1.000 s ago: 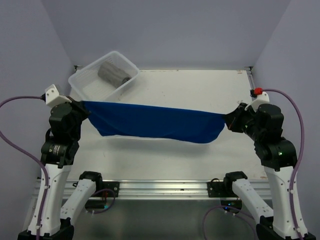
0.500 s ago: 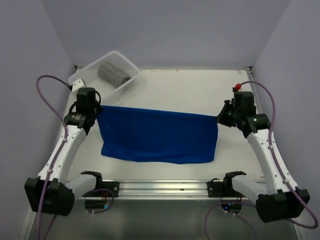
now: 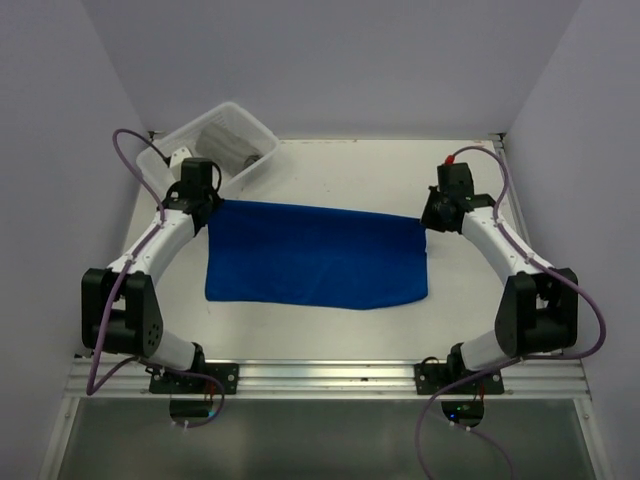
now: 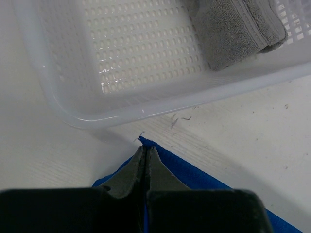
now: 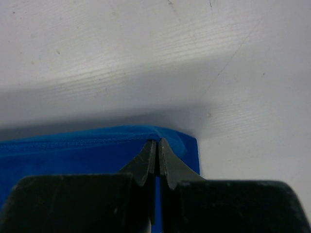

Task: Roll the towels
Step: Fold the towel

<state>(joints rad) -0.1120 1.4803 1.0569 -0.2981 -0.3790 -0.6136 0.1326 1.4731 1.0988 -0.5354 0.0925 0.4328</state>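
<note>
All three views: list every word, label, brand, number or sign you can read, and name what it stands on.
No text can be read anywhere.
The blue towel, the grey towel, the basket and the table carry no print or label.
The left hand and right hand, each shut on a blue towel corner, show plain black fingers only.

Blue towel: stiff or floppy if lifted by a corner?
Probably floppy: the blue towel lies flat with a wavy near edge. Likely thin and light: left gripper and right gripper pinch its far corners almost fully shut.
</note>
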